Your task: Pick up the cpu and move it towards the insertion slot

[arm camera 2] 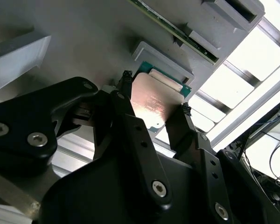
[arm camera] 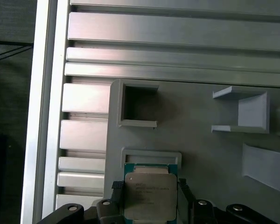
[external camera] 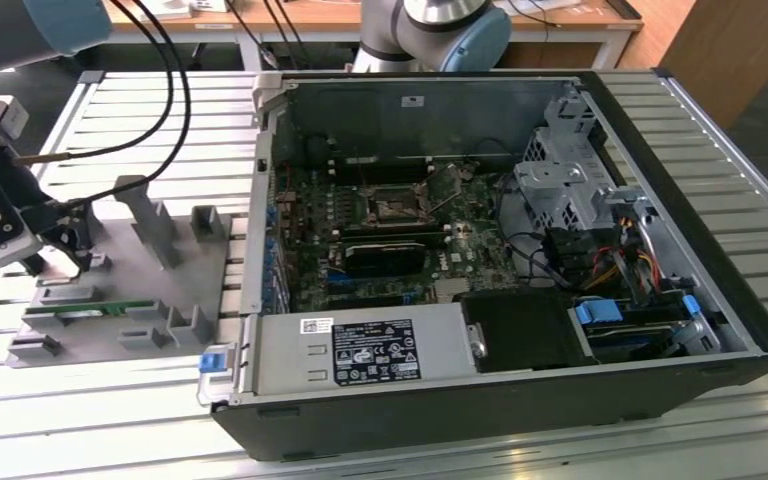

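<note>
- The gripper [arm camera 2: 155,100] is down over the grey fixture tray [external camera: 124,285] at the exterior view's left. It has narrowed onto the cpu [arm camera: 149,196], with one of its black fingertips [arm camera 2: 126,86] on each of two opposite edges.
- The cpu sits in its nest on the tray, one side against a raised lip [arm camera: 151,156]. It is well apart from the insertion slot [external camera: 391,207] inside the open computer case [external camera: 491,420].
- From here I can't tell whether the chip is off the tray floor; it looks seated or barely raised.
- To do this well, I'd say the hold should be square on the edges and the chip kept level. It should come straight up clear of the lip before any sideways travel, since a tilt could let it slip or catch.
- The chip is small, flat and square, with a silvery top plate showing a warm sheen, a thin green rim and faint print.
- It looks rigid and smooth-sided, so it is probably slippery in a light pinch.
</note>
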You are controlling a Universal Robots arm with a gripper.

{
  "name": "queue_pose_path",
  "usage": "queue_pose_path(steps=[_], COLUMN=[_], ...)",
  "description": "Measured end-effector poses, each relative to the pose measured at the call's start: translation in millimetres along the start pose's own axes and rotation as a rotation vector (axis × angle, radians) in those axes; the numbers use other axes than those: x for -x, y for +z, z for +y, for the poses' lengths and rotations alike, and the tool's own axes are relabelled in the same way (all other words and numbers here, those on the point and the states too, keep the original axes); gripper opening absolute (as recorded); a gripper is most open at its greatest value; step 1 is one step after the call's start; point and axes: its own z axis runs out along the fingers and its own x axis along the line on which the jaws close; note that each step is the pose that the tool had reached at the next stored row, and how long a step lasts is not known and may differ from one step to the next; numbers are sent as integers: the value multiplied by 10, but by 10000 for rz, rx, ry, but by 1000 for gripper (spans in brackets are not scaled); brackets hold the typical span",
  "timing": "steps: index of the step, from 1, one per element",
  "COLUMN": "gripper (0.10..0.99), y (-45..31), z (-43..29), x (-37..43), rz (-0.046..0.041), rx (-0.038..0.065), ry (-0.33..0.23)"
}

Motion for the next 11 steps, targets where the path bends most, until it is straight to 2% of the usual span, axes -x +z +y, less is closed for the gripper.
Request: queue_pose_path(steps=[11], gripper=[541], y=[-26], z=[1], x=[0], rz=[1], rx=[0], ry=[0])
